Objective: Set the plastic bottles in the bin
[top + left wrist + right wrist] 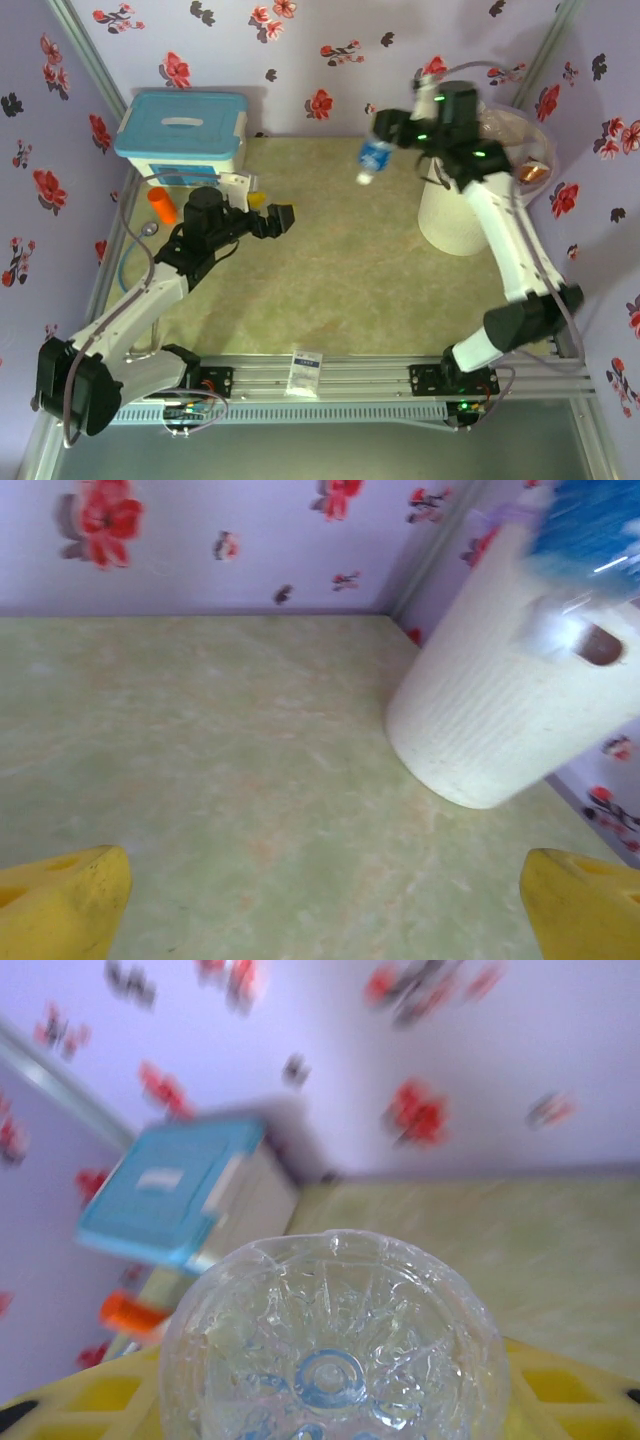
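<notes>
white bin (455,215) stands far right on table (330,260), box w/ blue lid (180,130) far left corner. r gripper (382,138) pinches blue-label bottle (374,160) in the air, just left of bin. l gripper (266,208) fingers spread wide, high over table's left part

A clear bottle (373,160) with a blue label hangs tilted above the tabletop (330,250), held at its base end by the right gripper (388,136), just left of the bin (462,215). Its star-moulded base (335,1360) is transparent with a bluish centre. The bin, tall, round and white, stands upright in the right rear corner, with a handle cut-out (600,645) near its rim. An amber object (533,172), too blurred to identify, sits at that rim.
</notes>
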